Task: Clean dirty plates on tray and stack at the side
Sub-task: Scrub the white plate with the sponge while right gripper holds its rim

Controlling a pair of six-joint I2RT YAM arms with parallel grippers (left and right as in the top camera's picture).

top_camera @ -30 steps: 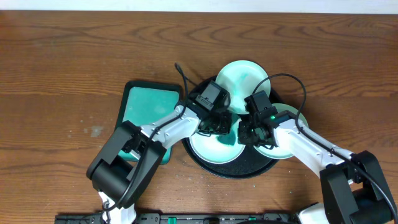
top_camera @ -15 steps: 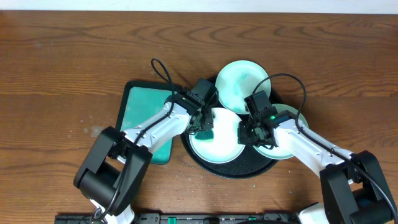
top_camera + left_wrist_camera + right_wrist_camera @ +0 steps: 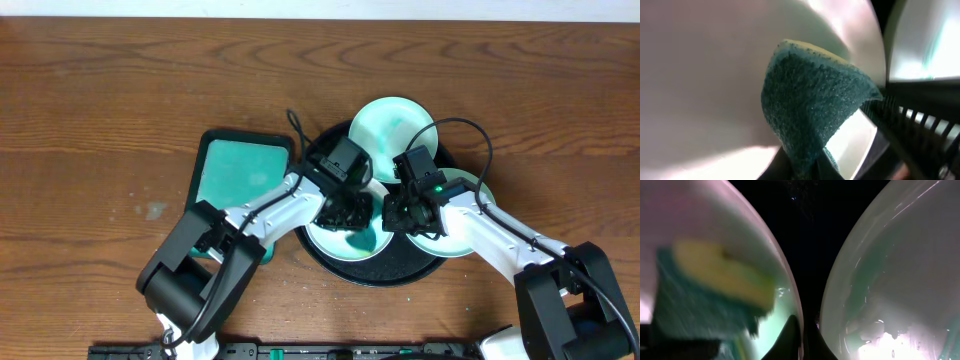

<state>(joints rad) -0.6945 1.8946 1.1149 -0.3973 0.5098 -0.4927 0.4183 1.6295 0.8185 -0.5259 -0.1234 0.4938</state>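
The left gripper [image 3: 343, 212] was clamped on a teal sponge [image 3: 815, 100], pressing it onto the white plate [image 3: 335, 240] at the near left of the black tray [image 3: 385, 272]. The right gripper [image 3: 398, 216], its fingers narrow, pinched that plate's right rim. One green plate [image 3: 392, 125] sat at the tray's far edge and a second green plate [image 3: 462, 238] at its right edge.

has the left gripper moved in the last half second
Yes. The left gripper, holding the sponge, swung right across the white plate, from its left rim toward the middle.

Left arm [image 3: 262, 208] and right arm [image 3: 495, 228]: white links, black joints; black cables [image 3: 478, 130]; 1 green light [image 3: 437, 187].
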